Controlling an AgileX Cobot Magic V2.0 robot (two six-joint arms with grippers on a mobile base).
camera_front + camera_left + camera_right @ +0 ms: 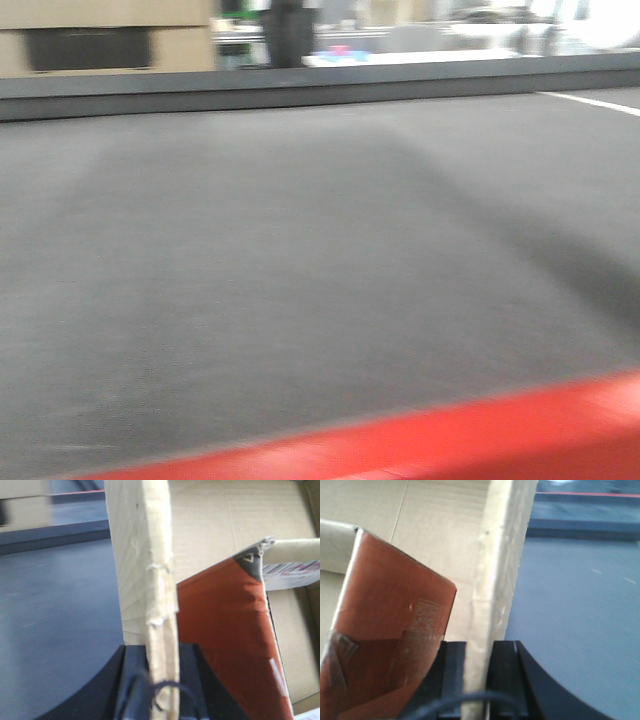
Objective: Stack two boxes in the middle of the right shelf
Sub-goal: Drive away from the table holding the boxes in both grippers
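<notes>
While no shelf is in view, a grey counter [300,280] fills the front view; the open box [225,525] lies between both arms. The left end effector [161,656] pinches its left wall, the right end effector [478,651] its right wall.

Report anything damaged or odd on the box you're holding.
The box wall clamped in the left hand has a frayed, ragged edge, with torn bits sticking out. Inside, a reddish-brown box lies tilted. Nothing else stands out.

Left fingers [131,662] and right fingers [502,672], each pair pinched on a box [137,555] wall.
</notes>
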